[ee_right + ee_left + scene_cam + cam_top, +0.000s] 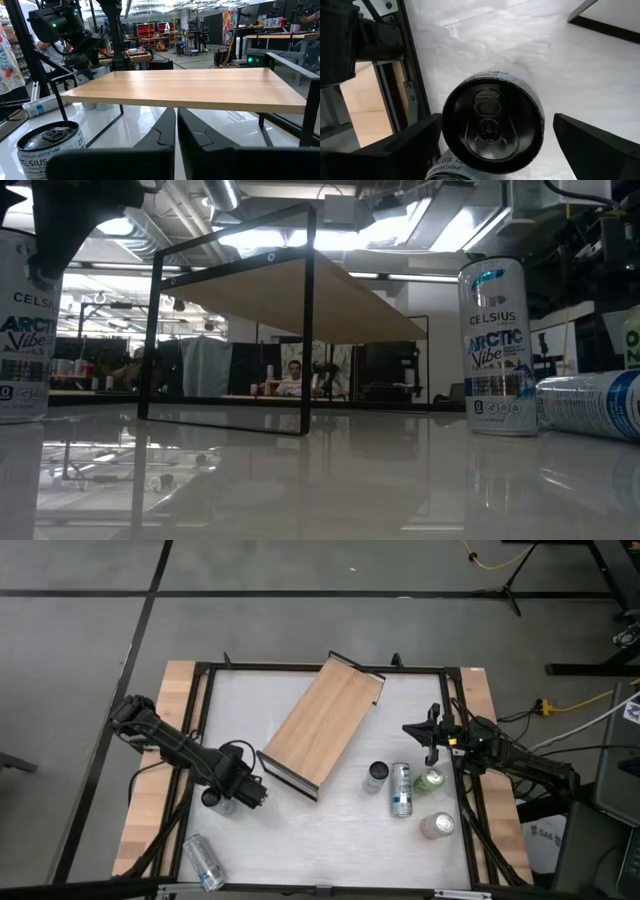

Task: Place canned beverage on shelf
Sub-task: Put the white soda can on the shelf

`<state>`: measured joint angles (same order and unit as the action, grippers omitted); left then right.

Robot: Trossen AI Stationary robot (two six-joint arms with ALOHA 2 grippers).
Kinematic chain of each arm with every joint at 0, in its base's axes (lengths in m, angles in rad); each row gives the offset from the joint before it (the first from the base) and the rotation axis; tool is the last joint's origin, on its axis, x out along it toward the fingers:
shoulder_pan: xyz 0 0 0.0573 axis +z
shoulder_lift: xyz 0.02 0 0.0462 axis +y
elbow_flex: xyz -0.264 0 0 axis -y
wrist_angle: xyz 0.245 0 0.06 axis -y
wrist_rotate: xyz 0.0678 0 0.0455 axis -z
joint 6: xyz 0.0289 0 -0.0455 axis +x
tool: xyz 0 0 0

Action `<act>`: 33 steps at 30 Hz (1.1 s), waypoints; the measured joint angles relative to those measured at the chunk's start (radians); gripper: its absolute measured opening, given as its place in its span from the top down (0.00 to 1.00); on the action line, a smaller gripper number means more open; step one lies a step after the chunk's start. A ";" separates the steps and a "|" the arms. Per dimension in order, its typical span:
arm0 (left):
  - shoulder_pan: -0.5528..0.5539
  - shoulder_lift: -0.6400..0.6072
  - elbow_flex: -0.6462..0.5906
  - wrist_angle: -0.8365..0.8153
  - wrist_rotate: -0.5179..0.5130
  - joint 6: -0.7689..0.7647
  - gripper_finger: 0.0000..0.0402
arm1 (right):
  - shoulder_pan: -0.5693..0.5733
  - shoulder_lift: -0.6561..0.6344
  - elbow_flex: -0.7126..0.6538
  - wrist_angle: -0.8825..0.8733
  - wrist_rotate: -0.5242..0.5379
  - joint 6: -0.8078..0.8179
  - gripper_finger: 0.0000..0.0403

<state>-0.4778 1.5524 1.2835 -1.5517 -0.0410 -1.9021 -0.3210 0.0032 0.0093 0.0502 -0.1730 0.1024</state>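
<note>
The shelf (322, 725), a long light-wood board with black frame ends, stands aslant at the table's middle; it also shows in the low view (300, 290) and the right wrist view (190, 87). My left gripper (230, 790) is open above an upright silver can (492, 127) at the table's left, one finger on each side of the can's dark top. This can stands on its base (22, 330). My right gripper (176, 117) is shut and empty at the table's right edge (432, 735), pointing toward the shelf. My left gripper comes at the upright can from above, its fingers on either side of the can's top rim (451, 105). One finger (405, 147) stands right against the can's side; whether it touches I cannot tell. The other finger (590, 145) stands apart from the can.
Right of the shelf are an upright can (377, 775), a can lying on its side (402, 789), a green can (430, 781) and another can (437, 826). One more can lies near the front left corner (203, 860). Black frame rails (200, 720) border the table.
</note>
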 joint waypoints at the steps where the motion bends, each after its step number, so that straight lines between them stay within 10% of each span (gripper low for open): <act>1: 0.000 0.000 0.000 0.000 -0.001 -0.005 0.06 | 0.000 0.000 0.000 0.000 0.000 0.000 0.98; 18: 0.000 0.000 0.000 0.001 -0.057 -0.085 0.13 | 0.000 0.000 0.000 0.000 0.000 0.000 0.98; 33: -0.002 -0.003 0.002 -0.003 -0.051 -0.083 0.41 | 0.000 0.000 0.000 0.000 0.000 0.000 0.98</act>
<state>-0.4793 1.5490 1.2858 -1.5550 -0.0916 -1.9853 -0.3208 0.0032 0.0093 0.0504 -0.1730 0.1024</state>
